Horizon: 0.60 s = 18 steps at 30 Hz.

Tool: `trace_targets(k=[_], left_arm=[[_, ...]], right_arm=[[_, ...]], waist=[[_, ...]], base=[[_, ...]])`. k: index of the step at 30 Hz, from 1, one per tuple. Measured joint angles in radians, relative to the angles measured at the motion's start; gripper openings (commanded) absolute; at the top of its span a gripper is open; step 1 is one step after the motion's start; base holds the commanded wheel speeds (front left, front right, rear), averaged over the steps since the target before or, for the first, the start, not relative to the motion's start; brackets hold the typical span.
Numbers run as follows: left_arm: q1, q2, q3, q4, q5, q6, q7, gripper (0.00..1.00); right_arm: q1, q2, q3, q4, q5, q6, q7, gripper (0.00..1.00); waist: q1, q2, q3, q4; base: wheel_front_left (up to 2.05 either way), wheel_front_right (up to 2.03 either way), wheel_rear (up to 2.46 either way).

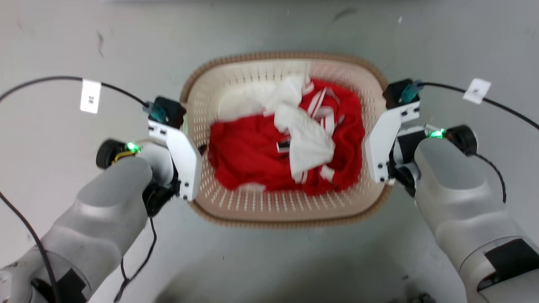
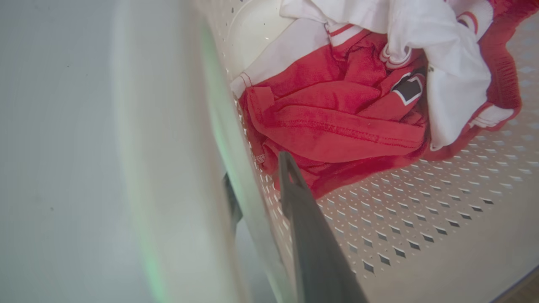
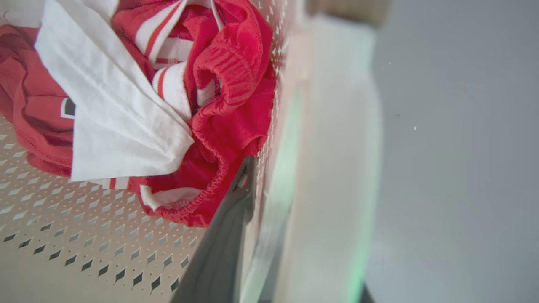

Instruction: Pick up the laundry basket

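- Laundry basket (image 1: 290, 56): centre of head view, long side running L-R, over grey floor (image 1: 269, 269). Can't tell if it's resting or lifted.
- Inside it: crumpled red garment (image 1: 248, 155) w/ white cloth (image 1: 307, 143) lying across the top. The pile sits roughly midway L-R; perforated bottom is bare along the near side.
- L claw (image 2: 255, 166): at basket's left short side, straddling the wall. Inner finger (image 2: 311, 244) is inside, against the perforated wall, tip touching the red fabric. Outer finger (image 2: 231, 202) is outside, partly behind the blurred rim. Wall sits pinched btwn them, so clenched on the basket.
- R claw (image 3: 257, 176): at right short side. One finger (image 3: 223, 244) lies flat along the inside wall, tip just beside the red elastic hem. Other finger is hidden behind the blurred rim, so can't tell if it's clamped or slack.
- Both wrists show a green light; a black cable w/ white tag (image 1: 90, 96) runs off each.
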Motion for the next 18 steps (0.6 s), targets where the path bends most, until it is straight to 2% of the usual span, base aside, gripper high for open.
trace_targets(k=[8, 18], left_arm=[[0.06, 0.043, -0.054, -0.068, -0.106, 0.0, 0.136, 0.0], [0.162, 0.105, -0.079, -0.164, -0.162, 0.003, 0.272, 0.0]], right_arm=[[0.061, 0.004, 0.082, -0.015, 0.057, -0.001, 0.193, 0.0], [0.152, 0.002, 0.174, -0.084, 0.198, -0.002, 0.403, 0.0]], waist=[[0.0, 0.0, -0.18, -0.005], [-0.0001, 0.0, -0.424, -0.009]], base=[[0.0, 0.0, 0.0], [0.0, 0.0, 0.0]])
